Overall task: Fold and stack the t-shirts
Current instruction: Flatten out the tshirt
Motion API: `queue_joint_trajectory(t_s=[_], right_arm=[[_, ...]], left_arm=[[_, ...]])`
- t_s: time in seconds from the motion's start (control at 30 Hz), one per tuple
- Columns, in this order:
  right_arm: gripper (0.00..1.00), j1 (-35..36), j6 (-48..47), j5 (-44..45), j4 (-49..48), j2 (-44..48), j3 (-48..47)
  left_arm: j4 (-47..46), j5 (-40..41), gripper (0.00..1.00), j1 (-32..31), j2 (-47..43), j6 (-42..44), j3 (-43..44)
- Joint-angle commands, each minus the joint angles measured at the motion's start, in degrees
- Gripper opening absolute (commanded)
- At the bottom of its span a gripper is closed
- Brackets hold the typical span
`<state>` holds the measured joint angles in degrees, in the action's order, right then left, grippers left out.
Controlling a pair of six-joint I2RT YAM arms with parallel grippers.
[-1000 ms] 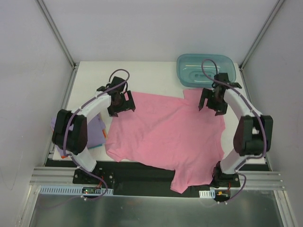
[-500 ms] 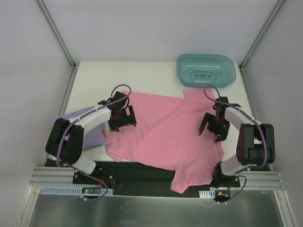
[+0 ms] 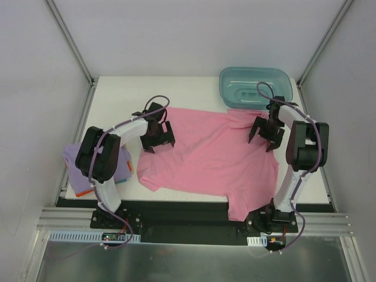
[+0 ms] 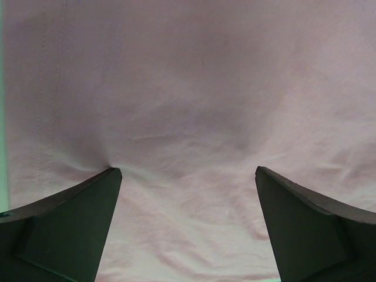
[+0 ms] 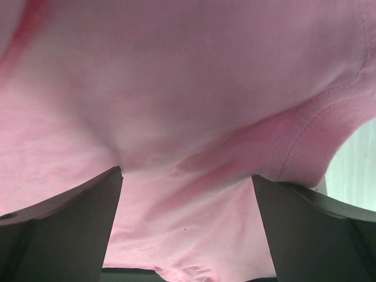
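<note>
Since half a second ago the pink t-shirt (image 3: 208,155) has slid up and to the right across the white table (image 3: 176,91), its lower hem and sleeve now closer to the right arm's base, and both arms have swung toward the far side. The left gripper (image 3: 158,136) sits on the shirt's left edge, jaws spread wide, the fingertips (image 4: 88,194) pressing into the cloth so it puckers at the left tip; nothing is pinched between them. The right gripper (image 3: 265,133) rests on the shirt's upper right part, near the collar, also spread wide, its fingertips (image 5: 94,194) down on the fabric beside a hemmed fold. The shirt lies mostly flat, its top corner touching the teal tub (image 3: 256,86) at the far right. The lavender t-shirt (image 3: 79,161) lies folded flat at the table's left edge, partly hidden behind the left arm
</note>
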<state>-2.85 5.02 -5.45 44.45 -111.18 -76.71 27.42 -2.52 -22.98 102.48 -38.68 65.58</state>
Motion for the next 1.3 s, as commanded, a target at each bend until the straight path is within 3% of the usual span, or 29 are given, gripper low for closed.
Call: queue_joint_trajectory(t_s=[0.0, 0.13, 0.27, 0.47, 0.63, 0.73, 0.8, 1.0, 1.07, 1.2, 1.27], right_arm=[[0.97, -1.01, -3.52, 0.71, -1.29, -5.27, -7.30], [0.97, -1.19, -4.40, 0.53, 0.29, -6.87, -12.93], [0.97, -0.05, -4.58, -0.35, -0.67, -0.81, -9.54], [0.97, 4.24, -5.20, 5.09, -0.85, 15.09, 0.58], [0.97, 8.91, -0.02, 6.87, -2.87, 30.01, 14.11], [0.97, 15.05, -1.75, 6.42, -2.44, 35.14, 17.46], [0.97, 24.70, -4.56, 6.86, -1.56, 36.46, 17.38], [0.97, 52.30, -19.59, 1.41, -6.73, 28.94, 14.93], [0.97, 57.93, -21.10, 0.54, -8.05, 25.06, 11.77], [0.96, 61.29, -20.22, -9.38, -11.83, 13.72, 6.05], [0.96, 64.19, -20.48, -8.18, -13.93, 10.82, 4.38]], left_arm=[[-1.14, -0.20, 0.99, 1.80, 4.92, 1.76, 6.03], [-1.05, -0.11, 0.99, 2.24, 5.46, 3.34, 9.47], [-0.79, 0.15, 0.99, 2.24, -1.37, 3.96, 8.17], [-0.44, 1.38, 0.99, 2.24, -19.02, 0.90, -4.39], [0.70, 0.50, 1.00, 2.24, -33.29, -4.12, -20.30], [2.19, -1.07, 0.99, 2.24, -41.89, -6.14, -26.46], [3.16, -1.52, 0.99, 2.24, -44.81, -6.94, -29.36], [5.19, -0.81, 0.99, 2.24, -51.06, -7.47, -31.39], [5.80, -0.81, 0.99, 2.24, -51.32, -7.73, -31.74], [6.77, -0.20, 0.99, 2.24, -51.24, -8.43, -32.88], [7.03, 0.94, 0.99, 2.24, -51.67, -8.96, -33.76]])
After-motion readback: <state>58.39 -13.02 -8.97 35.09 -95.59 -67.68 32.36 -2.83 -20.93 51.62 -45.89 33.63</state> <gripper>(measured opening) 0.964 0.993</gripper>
